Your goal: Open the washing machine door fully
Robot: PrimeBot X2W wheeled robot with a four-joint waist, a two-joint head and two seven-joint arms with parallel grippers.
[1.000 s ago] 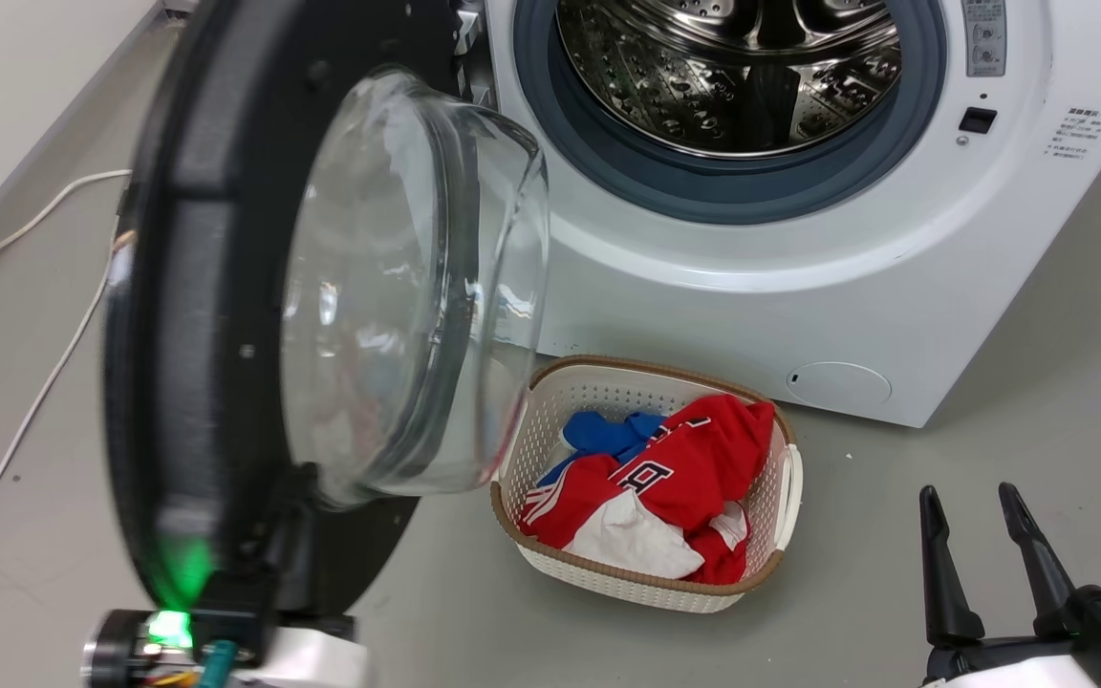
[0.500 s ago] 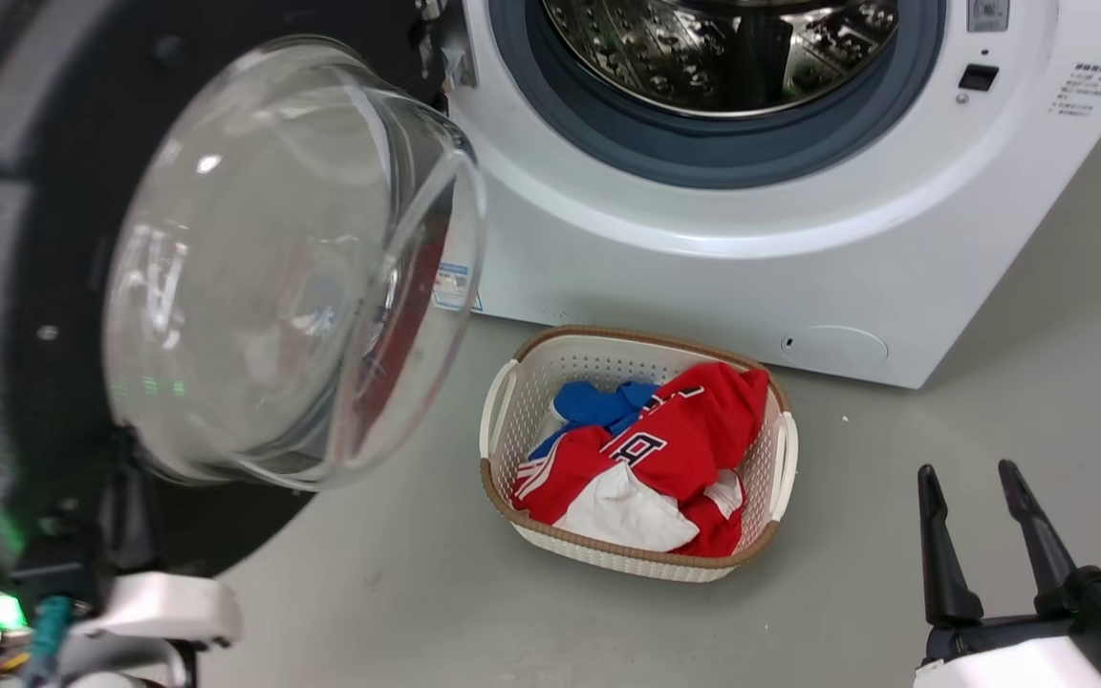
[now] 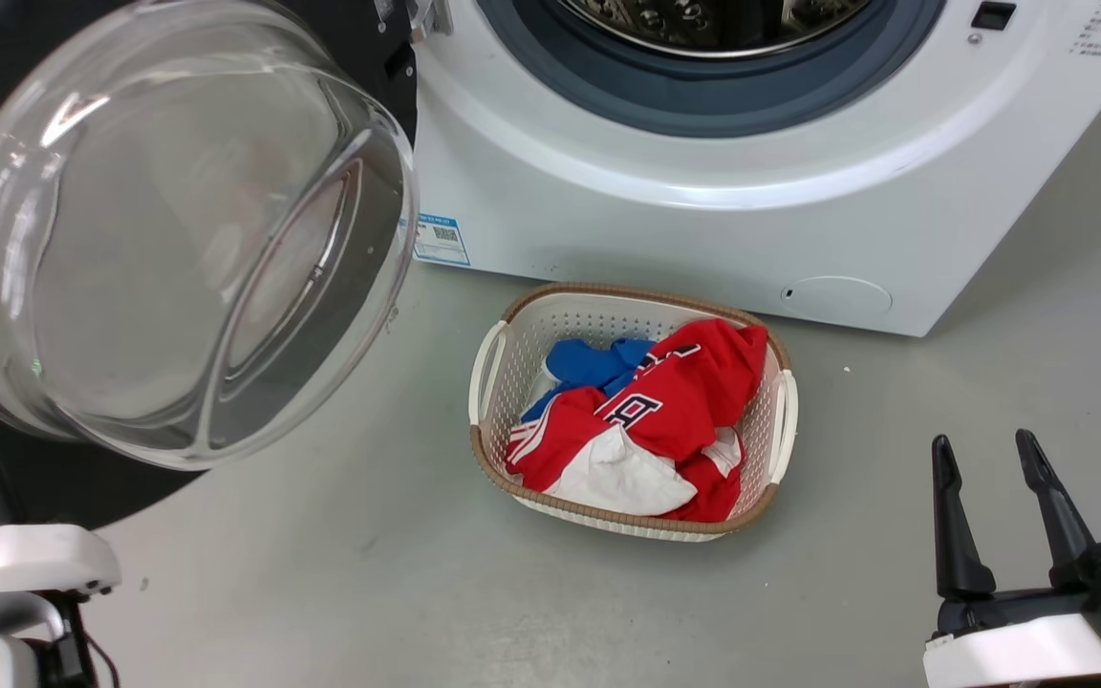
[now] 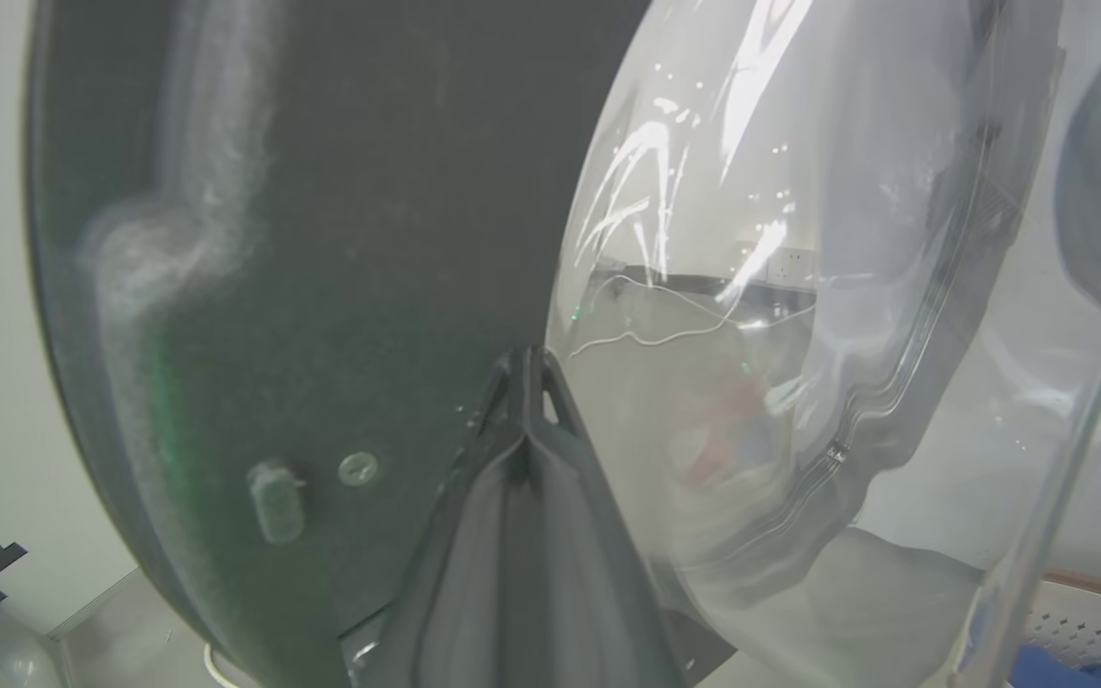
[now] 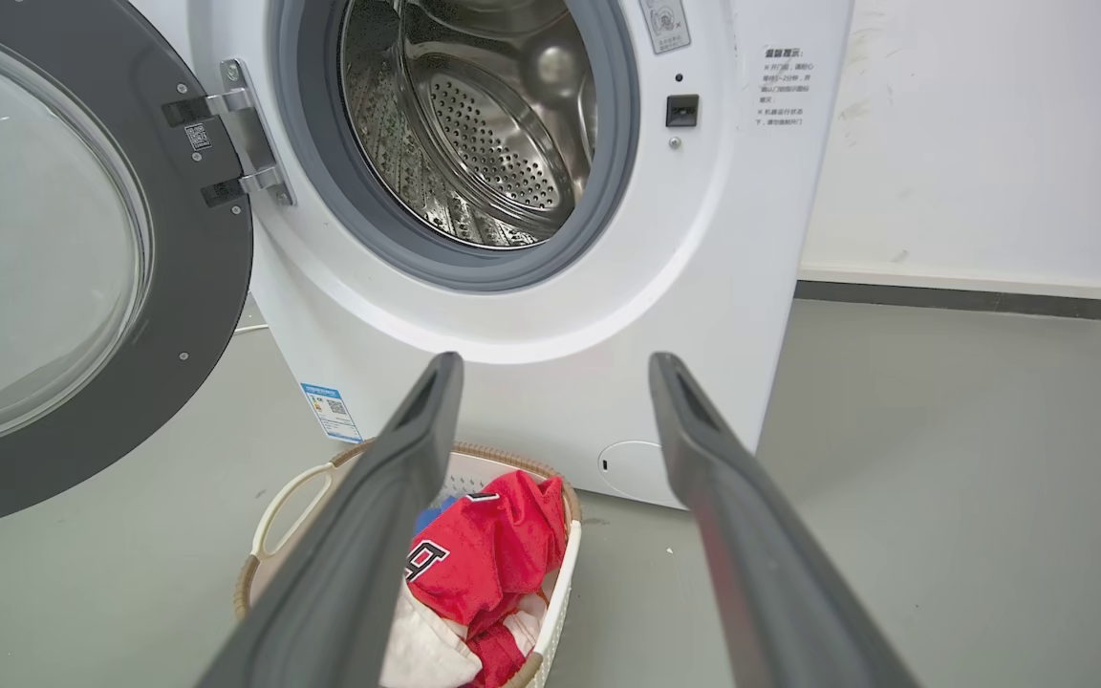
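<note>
The washing machine door (image 3: 359,57) stands swung out to the left of the white washing machine (image 3: 703,220), its clear glass bowl (image 3: 178,229) bulging toward me. In the left wrist view my left gripper (image 4: 524,358) is shut, empty, its tips pressed together against the door's black inner face (image 4: 321,239) beside the bowl. My pale left forearm (image 3: 25,564) sits below the door. In the right wrist view the door (image 5: 197,287) hangs on its metal hinge (image 5: 245,134), and the steel drum (image 5: 474,124) is exposed. My right gripper (image 3: 982,440) (image 5: 555,361) is open, away from the machine.
A white laundry basket (image 3: 608,290) with red, blue and white clothes (image 3: 665,411) sits on the grey floor before the machine, between the door and my right gripper. A white wall (image 5: 971,134) rises to the machine's right.
The door has swung further open to the left with my left arm against it. The head camera has shifted. My right gripper has kept its place.
</note>
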